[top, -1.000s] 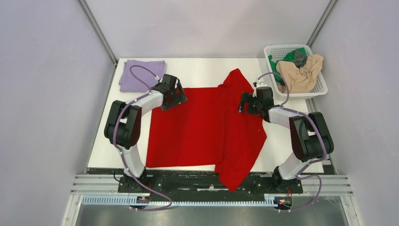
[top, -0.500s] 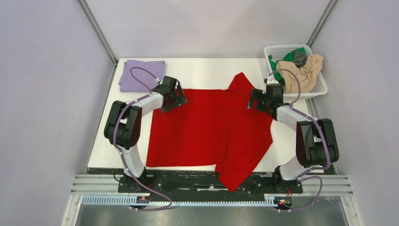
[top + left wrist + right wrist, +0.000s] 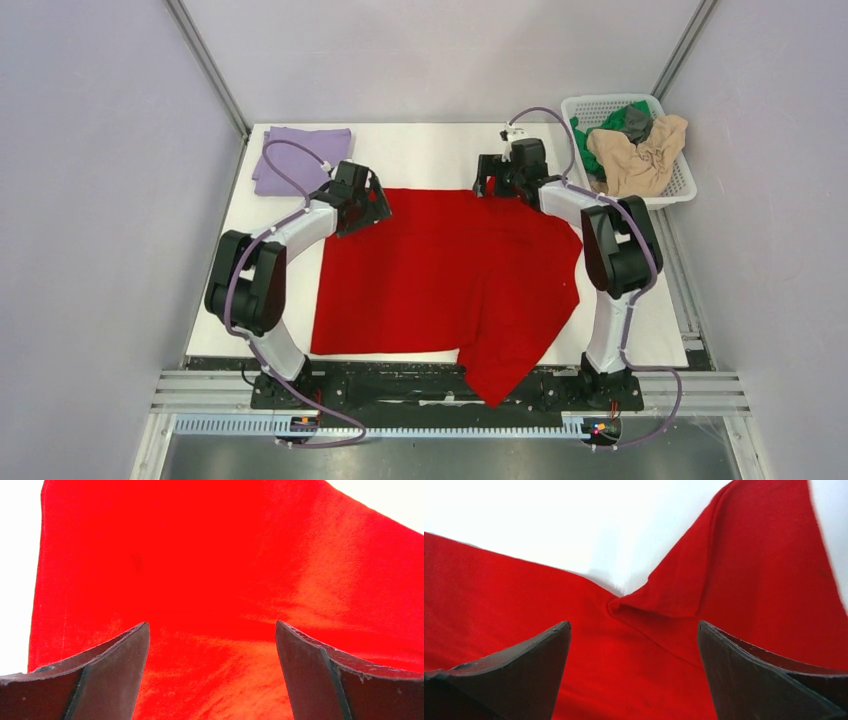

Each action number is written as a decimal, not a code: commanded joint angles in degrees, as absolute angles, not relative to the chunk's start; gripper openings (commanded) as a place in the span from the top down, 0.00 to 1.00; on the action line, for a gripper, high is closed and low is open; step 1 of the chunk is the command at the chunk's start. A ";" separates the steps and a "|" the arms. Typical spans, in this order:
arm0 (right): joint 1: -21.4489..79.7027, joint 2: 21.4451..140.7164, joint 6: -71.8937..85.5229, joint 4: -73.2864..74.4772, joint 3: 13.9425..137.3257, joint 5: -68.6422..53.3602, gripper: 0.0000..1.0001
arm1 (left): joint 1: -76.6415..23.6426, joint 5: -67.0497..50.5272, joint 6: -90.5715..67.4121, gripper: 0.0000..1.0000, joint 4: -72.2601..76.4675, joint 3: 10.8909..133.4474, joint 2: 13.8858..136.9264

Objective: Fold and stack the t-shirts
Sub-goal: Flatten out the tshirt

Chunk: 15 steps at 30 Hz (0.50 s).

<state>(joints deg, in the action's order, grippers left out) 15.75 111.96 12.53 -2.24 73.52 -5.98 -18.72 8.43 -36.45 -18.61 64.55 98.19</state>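
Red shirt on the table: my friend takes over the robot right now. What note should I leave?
Left gripper: open, empty, above the red t-shirt, far left corner.
Right gripper: open, empty, above its far right sleeve crease.
Lavender t-shirt: folded, on the table, far left corner.
Beige t-shirt, green t-shirt, dark grey t-shirt: bunched in the basket.
Left to do: fold the red one, stack it, then the basket's three.
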 commanded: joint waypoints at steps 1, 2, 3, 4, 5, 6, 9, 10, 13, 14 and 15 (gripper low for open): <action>16.89 116.13 13.62 -2.68 79.55 -8.30 0.02 | -18.56 10.46 -34.48 0.00 -18.63 62.62 96.40; 17.20 116.94 13.86 -2.81 80.31 -8.38 0.02 | -18.63 10.67 -34.50 0.00 -18.72 62.50 96.35; 17.41 118.03 14.16 -3.00 81.07 -8.67 0.02 | -18.58 10.81 -34.61 0.00 -18.87 62.37 96.41; 17.62 119.02 14.58 -3.41 81.73 -9.11 0.02 | -18.62 10.83 -34.75 0.00 -18.77 62.08 96.37; 17.85 119.98 15.01 -3.78 82.64 -9.33 0.02 | -18.61 10.90 -34.88 0.00 -18.62 61.97 96.30; 17.99 121.17 15.41 -4.41 83.77 -9.61 0.02 | -18.63 10.94 -35.11 0.00 -18.28 61.71 96.34; 18.45 124.98 16.87 -7.12 88.32 -9.37 0.02 | -18.63 11.20 -35.23 0.00 -18.28 61.83 96.88; 18.46 126.59 17.76 -8.19 90.40 -9.03 0.02 | -18.61 11.42 -35.19 0.00 -18.49 62.00 97.05; 18.45 132.53 19.08 -14.25 97.28 -7.98 0.02 | -18.63 12.03 -35.20 0.00 -19.48 62.75 97.30; 18.46 134.25 19.24 -16.83 99.85 -7.67 0.02 | -18.63 12.11 -35.17 0.00 -19.42 62.84 97.18; 18.46 136.13 19.32 -18.08 102.97 -7.80 0.02 | -18.63 12.05 -35.20 0.00 -19.42 62.92 97.07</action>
<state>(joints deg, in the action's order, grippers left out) 18.52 130.32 17.17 -7.25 93.01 -8.27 -18.72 10.46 -36.45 -19.53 61.93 98.19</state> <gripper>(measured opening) 0.979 0.993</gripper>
